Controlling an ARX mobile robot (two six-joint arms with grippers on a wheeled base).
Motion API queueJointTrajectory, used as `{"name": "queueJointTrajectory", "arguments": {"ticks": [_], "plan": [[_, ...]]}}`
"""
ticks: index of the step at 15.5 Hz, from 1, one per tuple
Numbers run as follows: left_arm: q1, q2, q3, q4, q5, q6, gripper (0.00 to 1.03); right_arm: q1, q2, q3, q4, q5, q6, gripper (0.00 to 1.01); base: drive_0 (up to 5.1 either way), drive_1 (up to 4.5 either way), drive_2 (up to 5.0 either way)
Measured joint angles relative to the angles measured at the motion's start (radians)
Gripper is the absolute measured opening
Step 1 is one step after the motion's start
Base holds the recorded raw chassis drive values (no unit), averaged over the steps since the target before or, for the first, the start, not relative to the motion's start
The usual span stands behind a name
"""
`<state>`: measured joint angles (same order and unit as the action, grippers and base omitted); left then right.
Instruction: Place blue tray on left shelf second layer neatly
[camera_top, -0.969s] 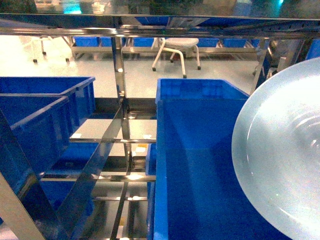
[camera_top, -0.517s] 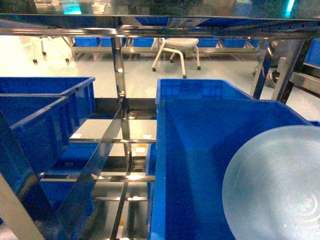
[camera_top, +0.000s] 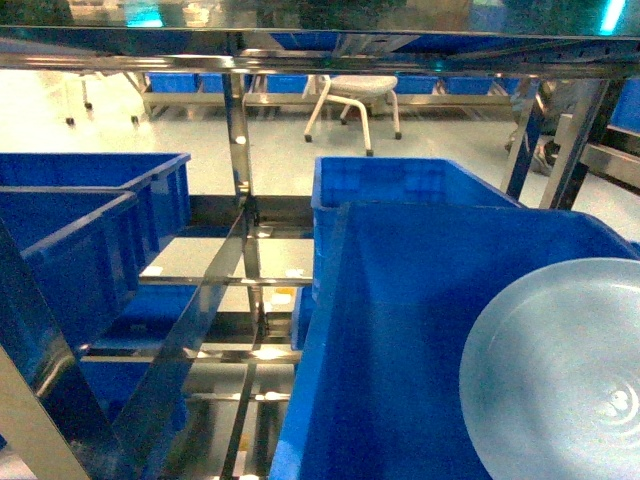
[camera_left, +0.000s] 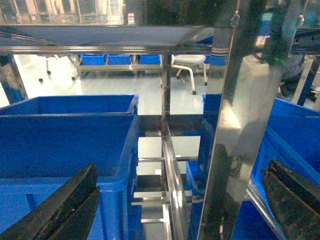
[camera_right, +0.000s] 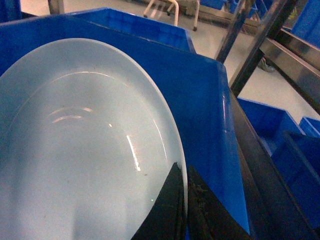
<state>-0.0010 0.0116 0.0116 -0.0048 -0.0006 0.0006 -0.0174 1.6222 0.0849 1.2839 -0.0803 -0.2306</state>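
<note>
Warehouse storeroom — steel racks, blue crates

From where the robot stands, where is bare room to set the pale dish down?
Bare rails lie free between the left crates and the right crate. The right gripper pinches the blue tray over that crate; the sides are crowded.

The shallow oval plastic tray is pale light blue; the deep plastic crates are dark blue; the steel rack looks mirror-silver; the gripper fingers seem black.
</note>
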Motion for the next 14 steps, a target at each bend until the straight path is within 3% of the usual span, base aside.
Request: {"name": "queueJointTrajectory", "arguments": {"ticks": [14], "plan": [[0.0, 0.0, 0.0, 0.0, 0.0, 0.0, 0.98, -0.003, 0.111, 0.132, 0.0, -0.041, -0.018, 0.02, 0.0, 0.0, 0.0]]}}
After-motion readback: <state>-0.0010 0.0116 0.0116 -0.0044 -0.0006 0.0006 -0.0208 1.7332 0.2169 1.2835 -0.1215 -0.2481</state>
